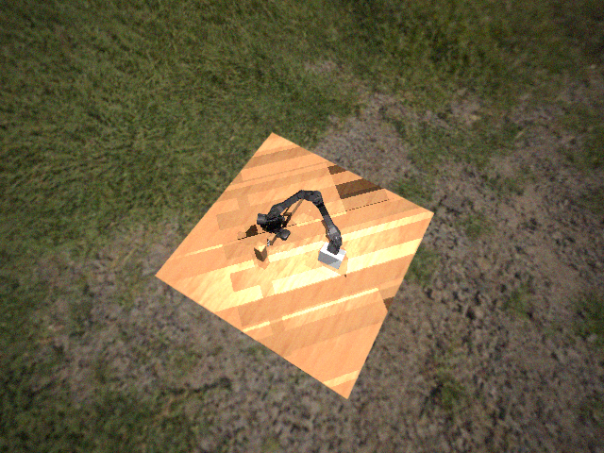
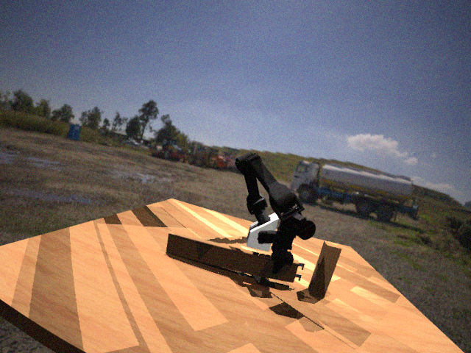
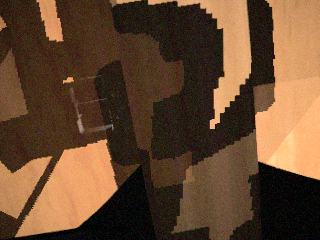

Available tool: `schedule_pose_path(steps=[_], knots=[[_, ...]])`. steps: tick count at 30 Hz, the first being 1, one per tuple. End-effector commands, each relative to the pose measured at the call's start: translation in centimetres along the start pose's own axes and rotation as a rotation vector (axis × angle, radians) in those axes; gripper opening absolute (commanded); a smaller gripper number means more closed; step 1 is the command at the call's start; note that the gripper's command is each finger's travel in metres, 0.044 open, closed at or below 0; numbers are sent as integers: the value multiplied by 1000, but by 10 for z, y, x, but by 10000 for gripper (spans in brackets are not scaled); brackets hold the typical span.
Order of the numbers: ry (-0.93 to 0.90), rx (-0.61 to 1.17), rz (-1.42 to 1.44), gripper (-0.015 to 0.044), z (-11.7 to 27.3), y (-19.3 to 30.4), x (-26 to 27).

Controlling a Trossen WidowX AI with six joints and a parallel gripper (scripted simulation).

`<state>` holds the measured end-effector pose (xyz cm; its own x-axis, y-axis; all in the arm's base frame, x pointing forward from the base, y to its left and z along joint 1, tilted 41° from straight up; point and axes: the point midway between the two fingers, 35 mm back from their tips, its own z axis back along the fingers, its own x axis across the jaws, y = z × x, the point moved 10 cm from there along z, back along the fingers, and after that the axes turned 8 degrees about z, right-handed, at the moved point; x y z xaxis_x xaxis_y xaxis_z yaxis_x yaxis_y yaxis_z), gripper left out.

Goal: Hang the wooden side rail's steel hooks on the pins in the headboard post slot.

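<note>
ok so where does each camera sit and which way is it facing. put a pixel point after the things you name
Top: high overhead, looking down at the wooden table (image 1: 311,336) (image 2: 125,288); the whole arm (image 1: 326,214) (image 2: 279,193) shows, from the white block it stands on.
Exterior: low beside the table, looking across it towards a tanker truck (image 2: 365,182); arm, rail (image 2: 213,252) and post (image 2: 325,271) show.
Wrist: on the arm near the hand, looking past dark hand parts at close, shadowed wood.
Top and exterior share the arm, table and post (image 1: 260,252).
</note>
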<state>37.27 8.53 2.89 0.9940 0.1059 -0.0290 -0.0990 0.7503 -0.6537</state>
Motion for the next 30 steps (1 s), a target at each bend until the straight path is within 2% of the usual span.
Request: schedule_pose_path(steps=[1,30], knots=[[-12,4,-7,0,6,2,0],[-12,4,-7,0,11,2,0]])
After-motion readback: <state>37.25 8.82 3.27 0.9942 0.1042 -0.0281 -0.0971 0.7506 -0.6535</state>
